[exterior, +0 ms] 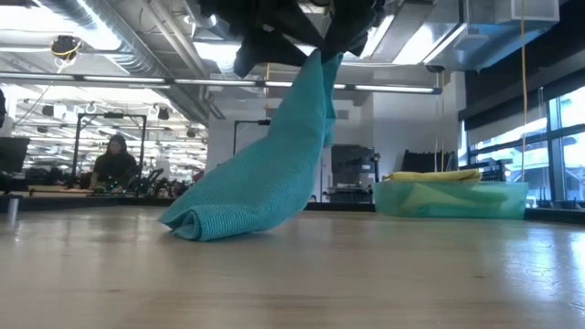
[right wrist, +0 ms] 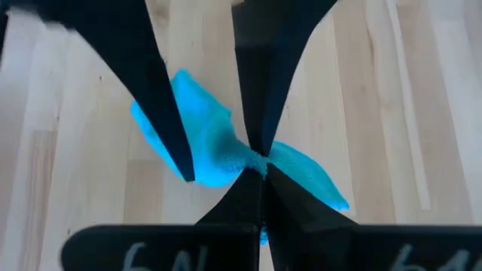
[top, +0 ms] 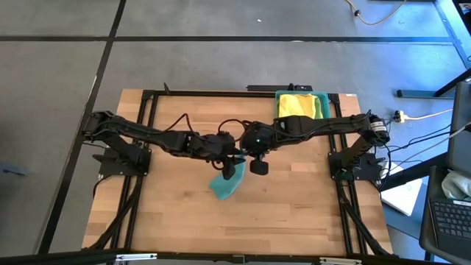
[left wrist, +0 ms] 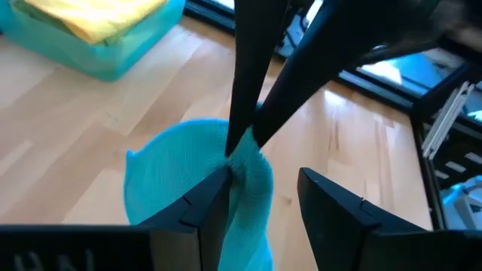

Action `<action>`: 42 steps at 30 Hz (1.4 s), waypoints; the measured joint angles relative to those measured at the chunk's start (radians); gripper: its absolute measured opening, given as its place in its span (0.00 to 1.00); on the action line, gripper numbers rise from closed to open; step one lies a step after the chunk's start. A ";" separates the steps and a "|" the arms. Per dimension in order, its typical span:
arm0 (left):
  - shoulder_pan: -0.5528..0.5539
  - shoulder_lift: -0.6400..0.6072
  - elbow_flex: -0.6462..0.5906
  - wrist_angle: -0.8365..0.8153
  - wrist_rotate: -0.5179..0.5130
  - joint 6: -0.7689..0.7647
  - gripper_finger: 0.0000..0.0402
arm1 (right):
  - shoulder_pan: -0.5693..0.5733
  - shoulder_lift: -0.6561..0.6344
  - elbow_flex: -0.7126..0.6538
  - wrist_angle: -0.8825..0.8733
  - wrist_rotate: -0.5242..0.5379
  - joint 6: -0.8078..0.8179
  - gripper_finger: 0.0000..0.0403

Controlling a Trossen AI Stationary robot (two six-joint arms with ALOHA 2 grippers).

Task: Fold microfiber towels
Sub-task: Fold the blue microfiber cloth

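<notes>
The right gripper, fingers closed on the teal towel, lifts its corner off the tabletop so it hangs, while the left gripper holds open fingers around the cloth, probably to take another edge.

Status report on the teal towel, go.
Right gripper shut on teal towel, lifted, lower end on table. Left gripper open around it. Nothing in the way.

Bright, even overhead light on the table in the high view; a bluish cast at the upper right; ceiling strip lights glare across the top of the low view; both wrist views are soft, their near fingers blurred.
</notes>
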 joint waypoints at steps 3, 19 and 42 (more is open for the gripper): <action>0.000 0.002 -0.001 -0.017 -0.002 0.000 0.37 | -0.001 0.000 0.001 0.029 -0.008 0.002 0.02; 0.003 0.012 -0.002 -0.001 -0.054 -0.079 0.37 | -0.002 0.003 0.002 0.039 -0.048 0.021 0.02; 0.001 0.008 0.021 -0.118 -0.008 -0.188 0.00 | -0.001 0.004 0.002 -0.028 -0.049 -0.005 0.04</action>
